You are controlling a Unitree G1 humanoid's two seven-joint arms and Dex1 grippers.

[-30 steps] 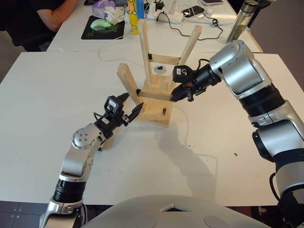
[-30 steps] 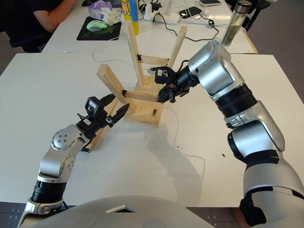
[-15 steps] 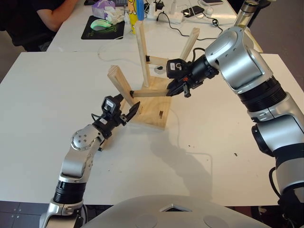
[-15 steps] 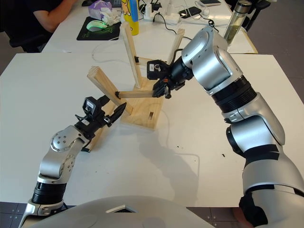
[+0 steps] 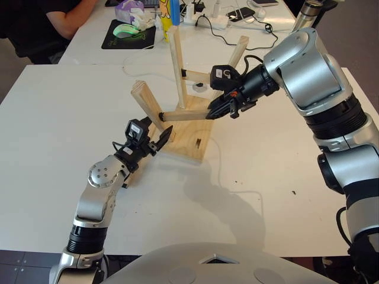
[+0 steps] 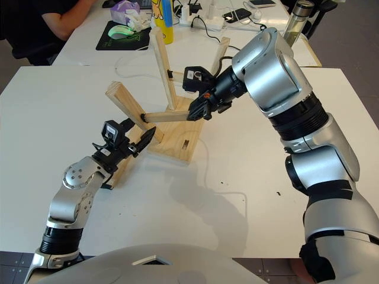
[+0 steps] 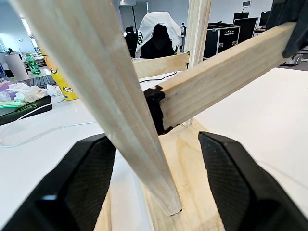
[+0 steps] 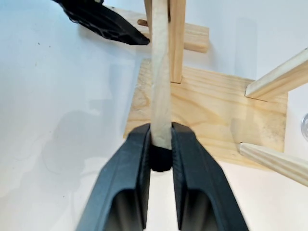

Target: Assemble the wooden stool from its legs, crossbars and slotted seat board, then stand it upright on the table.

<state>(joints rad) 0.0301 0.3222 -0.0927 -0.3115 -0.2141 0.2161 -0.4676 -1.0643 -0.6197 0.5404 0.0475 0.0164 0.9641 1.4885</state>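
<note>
The stool stands upside down, its slotted seat board (image 5: 190,135) flat on the white table (image 5: 53,118) and its legs pointing up. My right gripper (image 5: 218,111) is shut on the right end of the crossbar (image 5: 183,115), seen up close as the crossbar (image 8: 160,72) between both fingers (image 8: 130,183). My left gripper (image 5: 159,137) is open, one finger (image 7: 86,183) on each side of the slanted near-left leg (image 7: 110,86) just above the board. Two more legs (image 5: 177,65) rise behind, joined by a second crossbar (image 5: 198,74).
A loose wooden piece (image 6: 118,171) lies on the table under my left forearm. A small round object (image 5: 198,87) sits behind the stool. The desk behind holds a mouse pad (image 5: 127,32), a yellow bottle (image 5: 167,15), cables and a water bottle (image 6: 293,26).
The right gripper has dragged the stool by its crossbar leftwards and turned it a little, bringing the near-left leg between the left gripper's open fingers. The left arm barely moved.
</note>
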